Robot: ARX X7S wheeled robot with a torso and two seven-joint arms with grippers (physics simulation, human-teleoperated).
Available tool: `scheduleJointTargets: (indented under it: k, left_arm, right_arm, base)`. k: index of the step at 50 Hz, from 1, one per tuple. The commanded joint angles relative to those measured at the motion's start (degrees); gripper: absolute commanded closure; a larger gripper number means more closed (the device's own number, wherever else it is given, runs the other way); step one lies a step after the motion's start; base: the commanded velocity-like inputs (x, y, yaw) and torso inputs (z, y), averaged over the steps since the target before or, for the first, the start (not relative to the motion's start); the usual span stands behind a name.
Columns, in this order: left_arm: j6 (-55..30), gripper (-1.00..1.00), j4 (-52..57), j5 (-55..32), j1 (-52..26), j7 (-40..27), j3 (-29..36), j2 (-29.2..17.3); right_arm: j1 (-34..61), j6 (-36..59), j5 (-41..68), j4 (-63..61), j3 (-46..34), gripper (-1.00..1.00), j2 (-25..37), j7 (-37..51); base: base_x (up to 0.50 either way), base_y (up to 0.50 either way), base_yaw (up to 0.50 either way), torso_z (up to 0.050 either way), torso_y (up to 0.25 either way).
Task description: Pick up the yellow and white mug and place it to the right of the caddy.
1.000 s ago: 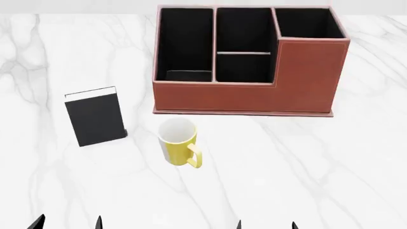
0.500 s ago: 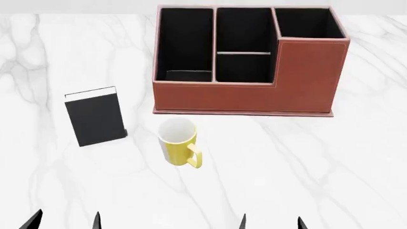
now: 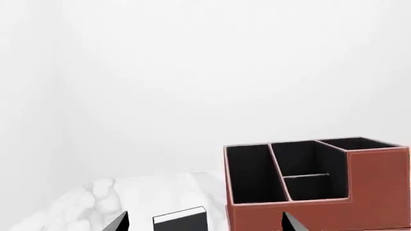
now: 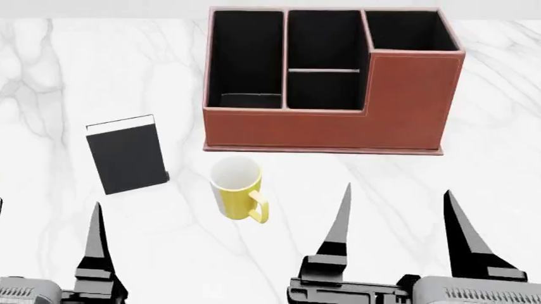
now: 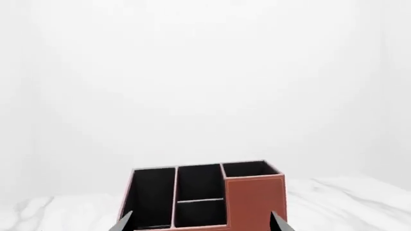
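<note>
In the head view we see the left pincer [image 4: 47, 212] only partly: its outer finger is cut off by the edge. In the left wrist view the black book with white page edges [image 3: 180, 220] runs off the picture's edge.

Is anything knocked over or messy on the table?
Nothing stands out. The yellow and white mug stands upright in front of the caddy, the black book stands beside it, and nothing is spilled or broken.
</note>
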Motion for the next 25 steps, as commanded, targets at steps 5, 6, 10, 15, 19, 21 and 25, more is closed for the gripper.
scheduleJointTargets:
  k: [5,6,10,15,19,21,25]
  left_arm:
    - [-18.05,-1.0,23.13,2.47,-7.89,-1.79,4.25,-0.3]
    - [-19.71,-1.0,24.99,0.95,-8.67,-1.51,3.27,0.59]
    - [-26.24,-1.0,25.91,5.21,-11.06,2.55,2.4,4.04]
    - [-14.95,-1.0,25.91,1.77,-16.45,-1.6,9.19,-1.66]
    - [9.19,-1.0,25.91,-32.61,-42.05,-35.98,37.44,-36.04]
    - [17.79,-1.0,25.91,-45.79,-59.24,-53.16,54.63,-53.23]
    - [24.42,-1.0,25.91,-42.11,-77.12,-81.78,88.62,-60.71]
  right_arm:
    - [12.53,5.0,22.77,-16.64,-7.88,-1.0,21.62,27.06]
    - [14.25,0.52,26.4,-16.64,-11.96,-1.0,27.74,33.69]
    - [21.08,-14.85,29.95,-16.63,-28.16,-1.0,43.9,48.61]
    - [44.84,-26.02,26.31,-16.64,-58.42,-1.0,57.24,64.48]
    - [71.47,-33.74,25.41,-16.64,-90.72,-1.0,60.02,74.85]
    - [80.63,-39.93,24.81,-16.64,-101.2,-1.0,60.61,78.58]
    - [79.48,-41.58,25.34,-16.64,-99.25,-1.0,62.35,79.13]
  base:
    - [0.0,0.0,0.0,0.0,0.0]
    - [0.0,0.0,0.0,0.0,0.0]
    - [0.0,0.0,0.0,0.0,0.0]
    - [0.0,0.0,0.0,0.0,0.0]
    - [0.0,0.0,0.0,0.0,0.0]
    - [0.0,0.0,0.0,0.0,0.0]
    - [0.0,0.0,0.0,0.0,0.0]
